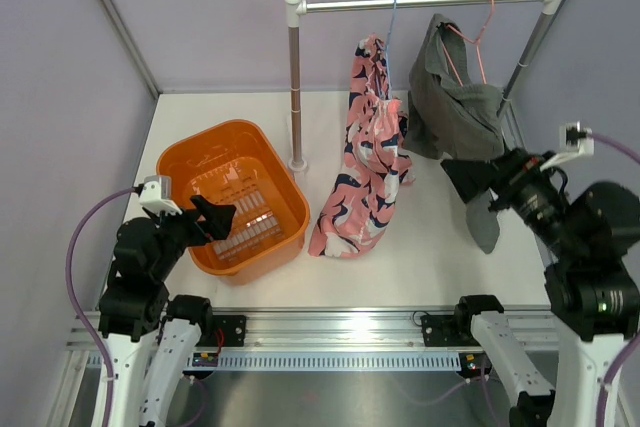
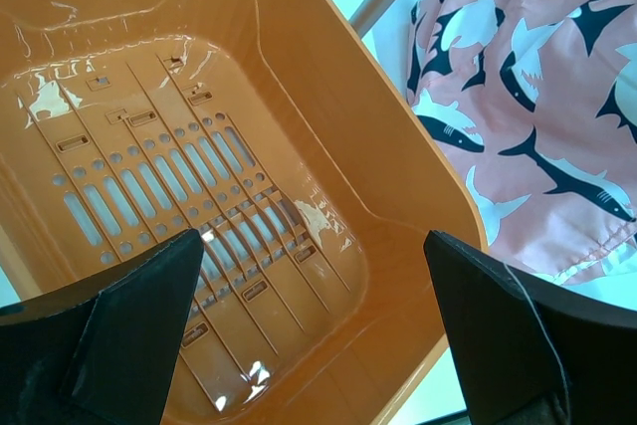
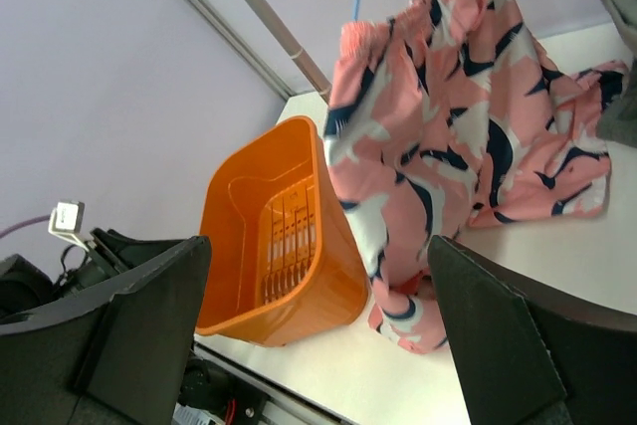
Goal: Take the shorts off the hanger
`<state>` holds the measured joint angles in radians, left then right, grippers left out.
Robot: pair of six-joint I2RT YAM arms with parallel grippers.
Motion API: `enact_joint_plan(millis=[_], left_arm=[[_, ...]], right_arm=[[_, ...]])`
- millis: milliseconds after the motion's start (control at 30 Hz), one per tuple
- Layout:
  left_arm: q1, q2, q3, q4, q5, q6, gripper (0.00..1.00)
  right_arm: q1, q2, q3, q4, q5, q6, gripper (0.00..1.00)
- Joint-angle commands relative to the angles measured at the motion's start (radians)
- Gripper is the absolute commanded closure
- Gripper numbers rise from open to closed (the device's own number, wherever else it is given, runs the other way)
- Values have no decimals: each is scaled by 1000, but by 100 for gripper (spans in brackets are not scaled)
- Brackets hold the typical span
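Nothing of the task looks done yet. The pink shark-print shorts hang from the blue hanger on the rail at twelve o'clock, with their lower end resting on the table. A grey garment hangs at one o'clock. The orange basket at nine o'clock is empty. The left gripper over the basket and the right gripper near the grey garment both gape wide, holding nothing.

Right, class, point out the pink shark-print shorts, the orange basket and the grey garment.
pink shark-print shorts (image 1: 372,162): top view, middle of the fabric.
orange basket (image 1: 205,137): top view, far rim.
grey garment (image 1: 455,112): top view, bunched middle.
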<state>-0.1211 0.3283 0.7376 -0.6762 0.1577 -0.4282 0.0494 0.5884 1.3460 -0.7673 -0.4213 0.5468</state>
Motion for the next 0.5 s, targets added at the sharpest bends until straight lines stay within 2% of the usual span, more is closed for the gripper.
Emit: enact_joint_plan(millis=[0,133,233,267,333,367,467], left_arm=[[5,-6,-9,60,6,-12,1],[5,-2,-9,60,8,-11,1],[5,0,-9,60,5,-14,1],[3,0,-9,60,3,-14,1],[5,0,-9,60,0,-12,1],[5,0,-9,60,-1,-12,1],[3,-3,-7,58,0,-14,1]], right_arm=[[-3,152,154,80,-70,-41,1],[-2,306,313,105,-62,-45,5],[52,444,450,74,10,-88,7],[146,521,494,54,120,-114,8],[260,606,635,-28,263,-200,8],[300,690,681,-52,371,-220,8],[383,816,792,-73,519,-263,9]])
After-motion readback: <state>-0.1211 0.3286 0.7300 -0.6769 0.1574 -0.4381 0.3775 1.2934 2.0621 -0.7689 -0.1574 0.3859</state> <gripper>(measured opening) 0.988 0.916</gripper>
